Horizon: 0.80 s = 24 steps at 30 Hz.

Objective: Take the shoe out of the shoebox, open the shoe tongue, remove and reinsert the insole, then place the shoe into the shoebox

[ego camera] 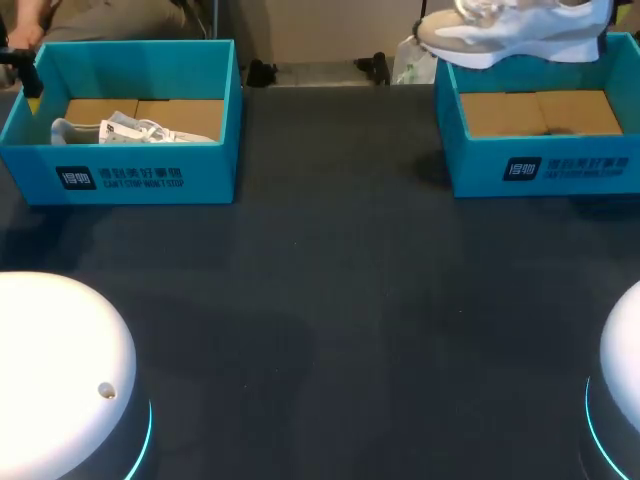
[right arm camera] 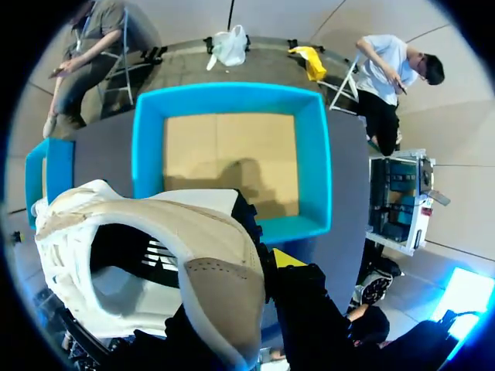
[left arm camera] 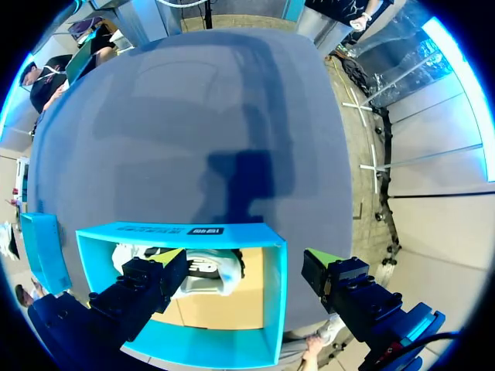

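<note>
Head view: where do we stand on the table (ego camera: 330, 300)?

Our right arm (ego camera: 625, 390) is out at the right shoebox (ego camera: 540, 165), with the white shoe (ego camera: 510, 30) in the air above its far wall. Our left arm (ego camera: 60, 370) is at the left shoebox (ego camera: 120, 175).

And our claws?

Our right gripper (right arm camera: 271, 263) grips the white shoe at its heel end, the box's cardboard floor ahead. Our left gripper (left arm camera: 246, 263) is spread wide, holding nothing, with one finger over the other shoe (left arm camera: 205, 274) in the left shoebox and the other finger past the box's wall.
</note>
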### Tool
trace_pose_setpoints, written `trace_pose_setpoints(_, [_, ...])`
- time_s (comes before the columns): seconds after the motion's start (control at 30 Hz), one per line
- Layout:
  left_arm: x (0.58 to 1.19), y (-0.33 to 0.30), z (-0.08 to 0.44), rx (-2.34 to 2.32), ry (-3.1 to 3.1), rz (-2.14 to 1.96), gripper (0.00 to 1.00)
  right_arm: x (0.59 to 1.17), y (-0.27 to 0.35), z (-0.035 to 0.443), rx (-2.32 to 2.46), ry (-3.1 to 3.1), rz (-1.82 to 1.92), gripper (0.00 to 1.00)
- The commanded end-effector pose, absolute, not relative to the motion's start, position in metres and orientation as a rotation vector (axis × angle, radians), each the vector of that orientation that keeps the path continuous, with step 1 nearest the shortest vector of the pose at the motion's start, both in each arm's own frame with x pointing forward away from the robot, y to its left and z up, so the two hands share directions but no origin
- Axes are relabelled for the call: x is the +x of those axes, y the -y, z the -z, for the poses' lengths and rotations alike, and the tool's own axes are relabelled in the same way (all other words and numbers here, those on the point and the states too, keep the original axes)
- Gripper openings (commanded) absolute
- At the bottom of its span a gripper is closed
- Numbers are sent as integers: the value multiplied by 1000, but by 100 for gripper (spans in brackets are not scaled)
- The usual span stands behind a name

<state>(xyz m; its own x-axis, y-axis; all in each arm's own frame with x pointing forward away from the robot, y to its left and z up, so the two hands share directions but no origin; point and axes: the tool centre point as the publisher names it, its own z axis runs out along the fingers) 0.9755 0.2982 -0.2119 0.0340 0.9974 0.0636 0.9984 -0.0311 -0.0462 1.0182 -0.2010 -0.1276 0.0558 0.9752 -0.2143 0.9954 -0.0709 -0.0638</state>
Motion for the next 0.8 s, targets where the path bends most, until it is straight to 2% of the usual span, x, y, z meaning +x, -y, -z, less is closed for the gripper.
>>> trace_pose_setpoints(0.03, [974,-298,212,-2202,2131,25,100,955,168,118,2057,-1959,105,0])
trace_pose_setpoints(0.37, [974,-298,212,-2202,2131,25,100,916,111,130,2101,-1940,58,0])
trace_pose_setpoints(0.8, [974,-298,212,-2202,2131,25,100,916,111,130,2101,-1940,58,0])
